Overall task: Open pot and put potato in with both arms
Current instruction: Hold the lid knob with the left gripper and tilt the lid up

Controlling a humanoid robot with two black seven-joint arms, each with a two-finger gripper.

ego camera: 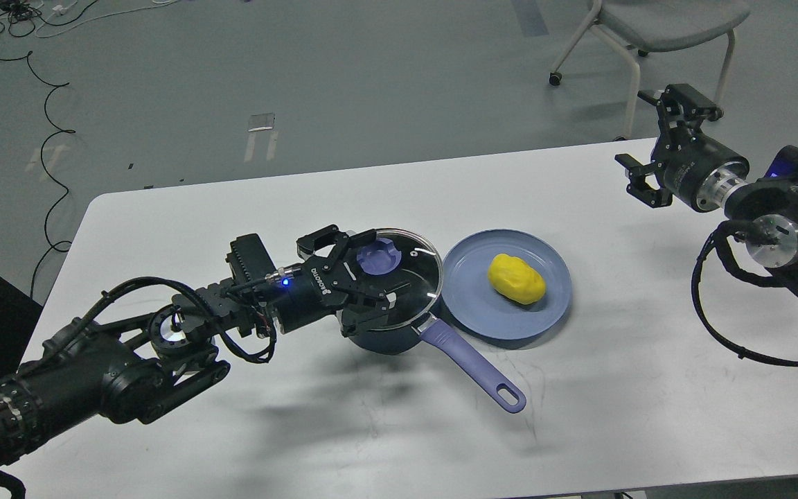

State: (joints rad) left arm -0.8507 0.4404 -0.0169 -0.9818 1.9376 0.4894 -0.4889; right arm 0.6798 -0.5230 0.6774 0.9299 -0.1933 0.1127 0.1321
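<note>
A dark blue pot [378,339] with a purple handle [472,367] stands mid-table under a glass lid [413,277] with a purple knob [379,256]. My left gripper [375,274] is open, low over the lid's left half, with one finger on each side of the knob. I cannot tell whether the fingers touch it. A yellow potato [516,278] lies on a blue plate [468,305] just right of the pot. My right gripper [659,145] is open and empty, raised over the table's far right edge.
The pot handle points toward the front right. A white table [233,430] holds everything. A chair [648,28] stands on the floor behind the right arm. Cables [46,138] lie on the floor at far left.
</note>
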